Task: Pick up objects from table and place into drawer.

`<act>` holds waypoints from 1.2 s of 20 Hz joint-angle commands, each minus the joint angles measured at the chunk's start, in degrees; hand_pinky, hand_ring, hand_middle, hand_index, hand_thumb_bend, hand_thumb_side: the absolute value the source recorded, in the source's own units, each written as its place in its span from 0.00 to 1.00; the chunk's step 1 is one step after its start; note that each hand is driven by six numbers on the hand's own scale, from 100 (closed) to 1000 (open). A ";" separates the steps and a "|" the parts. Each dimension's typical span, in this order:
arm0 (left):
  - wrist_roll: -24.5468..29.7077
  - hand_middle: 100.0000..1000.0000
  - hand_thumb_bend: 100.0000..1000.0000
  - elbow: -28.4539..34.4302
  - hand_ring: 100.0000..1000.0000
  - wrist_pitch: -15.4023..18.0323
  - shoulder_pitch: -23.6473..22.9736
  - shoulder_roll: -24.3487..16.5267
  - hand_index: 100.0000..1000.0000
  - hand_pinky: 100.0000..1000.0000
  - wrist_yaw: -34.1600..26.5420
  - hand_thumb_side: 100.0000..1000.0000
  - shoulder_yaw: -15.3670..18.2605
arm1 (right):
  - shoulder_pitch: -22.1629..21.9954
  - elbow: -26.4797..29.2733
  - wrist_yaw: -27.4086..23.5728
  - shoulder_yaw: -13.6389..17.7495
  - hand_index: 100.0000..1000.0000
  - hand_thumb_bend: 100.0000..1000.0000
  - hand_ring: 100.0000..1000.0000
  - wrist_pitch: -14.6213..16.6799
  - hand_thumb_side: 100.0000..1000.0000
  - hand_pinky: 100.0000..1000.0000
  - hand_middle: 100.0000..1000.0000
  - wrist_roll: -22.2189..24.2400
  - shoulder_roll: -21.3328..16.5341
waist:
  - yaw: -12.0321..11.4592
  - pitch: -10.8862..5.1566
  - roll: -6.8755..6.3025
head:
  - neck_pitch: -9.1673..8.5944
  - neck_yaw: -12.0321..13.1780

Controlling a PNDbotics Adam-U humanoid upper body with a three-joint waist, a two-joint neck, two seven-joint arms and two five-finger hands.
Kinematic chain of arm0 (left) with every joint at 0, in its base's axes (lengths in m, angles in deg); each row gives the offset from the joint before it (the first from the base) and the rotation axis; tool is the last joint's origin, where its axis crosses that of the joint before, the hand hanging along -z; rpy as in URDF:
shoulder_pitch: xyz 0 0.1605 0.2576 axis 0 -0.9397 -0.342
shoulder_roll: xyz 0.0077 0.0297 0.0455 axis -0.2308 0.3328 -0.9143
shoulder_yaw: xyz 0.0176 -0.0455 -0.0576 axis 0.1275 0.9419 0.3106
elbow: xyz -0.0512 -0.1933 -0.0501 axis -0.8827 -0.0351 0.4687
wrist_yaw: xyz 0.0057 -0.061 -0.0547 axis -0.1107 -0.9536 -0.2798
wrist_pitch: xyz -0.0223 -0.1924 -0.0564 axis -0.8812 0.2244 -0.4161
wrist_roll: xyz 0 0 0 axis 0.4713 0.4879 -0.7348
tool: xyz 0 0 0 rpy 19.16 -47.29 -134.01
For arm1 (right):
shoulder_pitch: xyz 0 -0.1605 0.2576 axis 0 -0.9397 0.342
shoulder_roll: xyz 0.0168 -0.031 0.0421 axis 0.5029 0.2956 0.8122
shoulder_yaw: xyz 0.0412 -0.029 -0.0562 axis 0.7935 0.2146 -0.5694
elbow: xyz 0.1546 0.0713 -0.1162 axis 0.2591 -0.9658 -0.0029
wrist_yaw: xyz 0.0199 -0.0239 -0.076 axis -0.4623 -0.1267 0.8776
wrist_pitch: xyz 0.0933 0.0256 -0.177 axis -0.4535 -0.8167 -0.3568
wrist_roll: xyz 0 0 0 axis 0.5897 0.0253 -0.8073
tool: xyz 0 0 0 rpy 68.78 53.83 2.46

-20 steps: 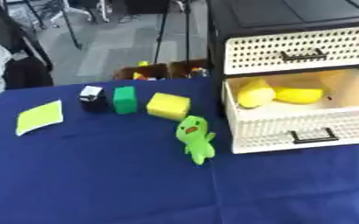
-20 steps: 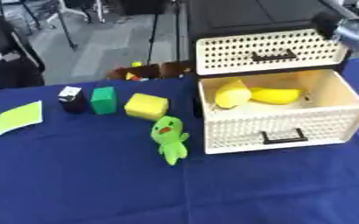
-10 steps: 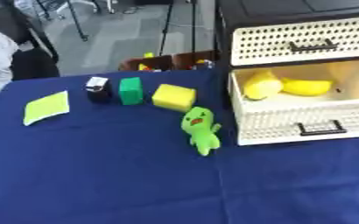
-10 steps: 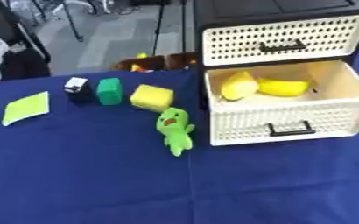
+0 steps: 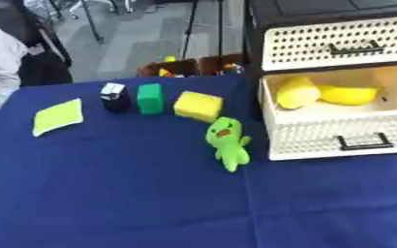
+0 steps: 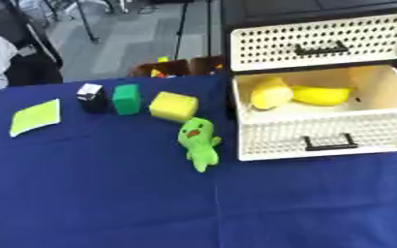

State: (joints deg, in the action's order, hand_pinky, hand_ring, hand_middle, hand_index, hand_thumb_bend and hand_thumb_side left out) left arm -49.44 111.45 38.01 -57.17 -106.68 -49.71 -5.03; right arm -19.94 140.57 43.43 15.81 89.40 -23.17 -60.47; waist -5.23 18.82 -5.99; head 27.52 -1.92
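Worktop covered in blue cloth. Neither robot hand shows in either view; their state cannot be told.

Left to right across the upper half of the frame:
- flat yellow-green card, lying at far left;
- small black box with white top, upright;
- green block, upright, just beside the black box;
- yellow sponge block, near the green block;
- green plush toy, lying at centre, just left of the drawer front.

Right side: drawer unit, upper drawer shut, lower drawer pulled open. Inside it, two yellow items: a rounded one at left, a longer one beside it, touching.
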 commanded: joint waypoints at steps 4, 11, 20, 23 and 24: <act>0.53 0.67 0.11 1.02 0.66 -2.48 -0.10 -5.10 0.83 0.52 1.83 0.86 0.37 | -1.83 0.67 -5.78 0.32 0.82 0.00 0.71 5.23 0.96 0.58 0.67 -5.55 -3.02 | 0.10 -0.67 0.27 | -1.03 1.79; 3.00 0.71 0.12 0.91 0.70 -8.13 -1.98 -10.93 0.86 0.53 4.44 0.85 0.90 | -6.08 0.67 -6.11 -1.68 0.81 0.00 0.70 11.00 0.97 0.57 0.66 -11.32 -4.34 | 0.56 -0.76 0.14 | -1.74 3.03; 10.48 0.82 0.28 -7.80 0.81 -15.77 -1.38 -22.18 0.95 0.65 11.32 0.87 -1.55 | -11.84 0.67 -3.07 -4.34 0.80 0.00 0.69 18.64 0.97 0.56 0.65 -18.96 -4.95 | 1.14 -1.92 -0.49 | -0.37 3.37; 12.99 0.86 0.31 -11.76 0.86 -18.27 -0.24 -26.24 0.98 0.72 13.82 0.93 -5.04 | -12.90 0.67 -2.43 -5.21 0.80 0.00 0.69 20.95 0.97 0.56 0.65 -21.46 -4.89 | 1.57 -2.32 -0.56 | 1.02 3.35; 13.83 0.87 0.32 -13.01 0.86 -18.78 0.27 -27.61 0.98 0.73 14.66 0.93 -6.28 | -13.06 0.67 -2.10 -5.54 0.80 0.00 0.69 21.34 0.97 0.56 0.65 -22.30 -4.87 | 1.79 -2.43 -0.55 | 1.47 3.48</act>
State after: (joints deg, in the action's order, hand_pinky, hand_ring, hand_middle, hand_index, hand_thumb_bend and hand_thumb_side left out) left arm -36.57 99.58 20.17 -57.67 -130.19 -36.19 -10.56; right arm -33.31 140.65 40.71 10.21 109.99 -44.33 -63.11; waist -3.35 17.64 -6.79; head 28.17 1.43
